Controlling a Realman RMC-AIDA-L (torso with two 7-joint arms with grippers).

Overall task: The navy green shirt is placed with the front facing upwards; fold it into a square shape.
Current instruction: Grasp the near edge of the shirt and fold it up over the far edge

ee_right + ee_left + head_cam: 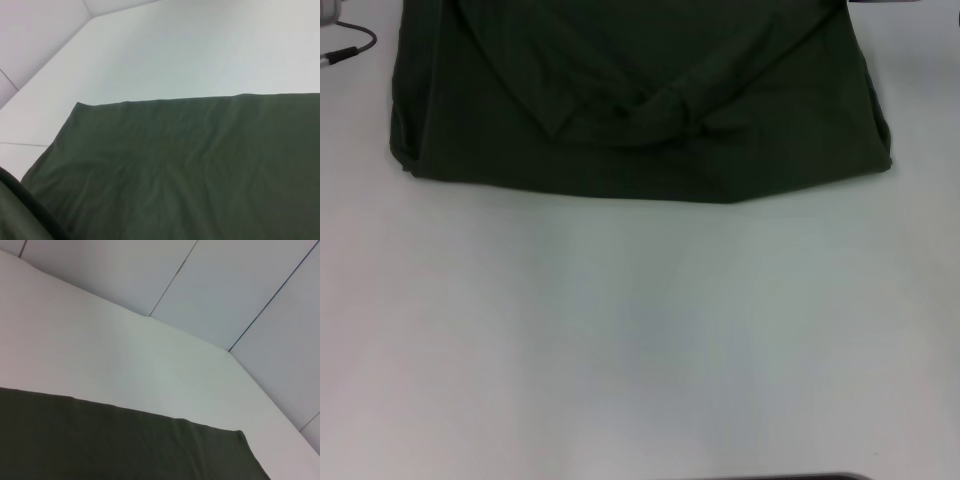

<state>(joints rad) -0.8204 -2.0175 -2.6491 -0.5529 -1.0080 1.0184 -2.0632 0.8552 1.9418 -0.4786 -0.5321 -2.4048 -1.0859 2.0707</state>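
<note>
Shirt look: I see the navy green shirt (640, 110) as a dark olive mass, plain side up, with both sleeves folded inward so they meet in a bunched knot of cloth near the middle of its near edge.
Shirt place: its near part lies on the white surface (640, 340), its far part held up by both grippers, at the far side of my head view, its near hem running roughly straight with a slight point at centre.
Left wrist view: one corner and a straight edge of the shirt (125, 445) over the white surface (100, 355), with grey wall panels behind.
Right wrist view: a broad smooth panel of the shirt (190, 170), faintly creased, one corner showing.
Cut off: the shirt's far part runs past the top of my head view; I make out no lettering, collar or label.
Cable: a thin dark cable (355, 45) sits at the far left.
Grippers: neither the left gripper nor the right gripper shows in any view, so I cannot tell their opening.
</note>
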